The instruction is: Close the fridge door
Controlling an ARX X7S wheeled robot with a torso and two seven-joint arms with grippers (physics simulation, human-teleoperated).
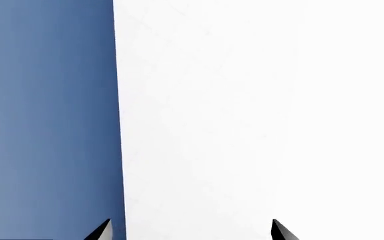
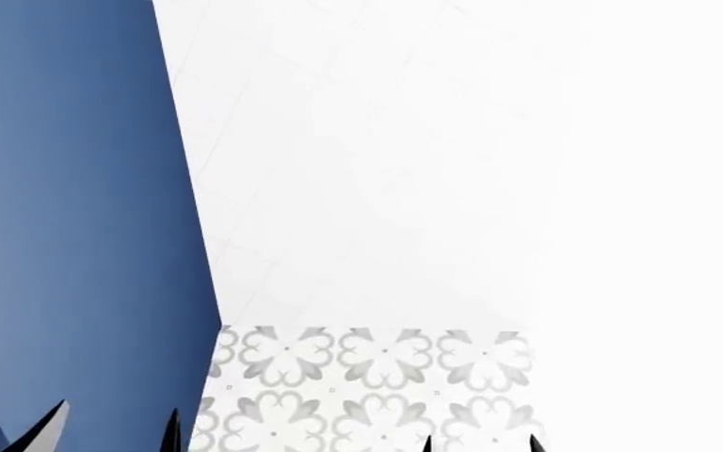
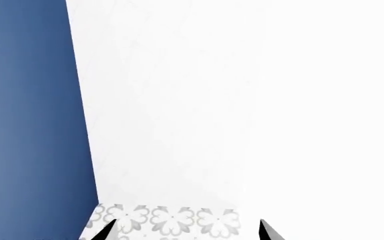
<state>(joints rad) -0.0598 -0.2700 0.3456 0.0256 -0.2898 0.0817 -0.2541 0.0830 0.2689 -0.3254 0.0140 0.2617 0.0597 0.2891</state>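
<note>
The fridge door is out of view: no steel face and no black bar handle shows in any view. My left gripper [image 1: 192, 232] is open, with only its two dark fingertips [image 1: 102, 231] showing and nothing between them. It faces the edge where a blue panel [image 1: 45, 120] meets a white surface [image 1: 259, 110]. In the head view the left gripper [image 2: 110, 435] pokes in at the bottom left, in front of the blue panel [image 2: 72, 207]. My right gripper [image 3: 186, 231] is open and empty too, above patterned floor [image 3: 165, 220]. The right gripper [image 2: 481, 444] shows at the head view's bottom edge.
A faintly tiled white wall [image 2: 375, 169] fills the middle. A plain white surface [image 2: 650, 377] borders the flower-patterned floor [image 2: 361, 386] on the right; whether it is a wall or a panel cannot be told. The blue panel stands close on the left.
</note>
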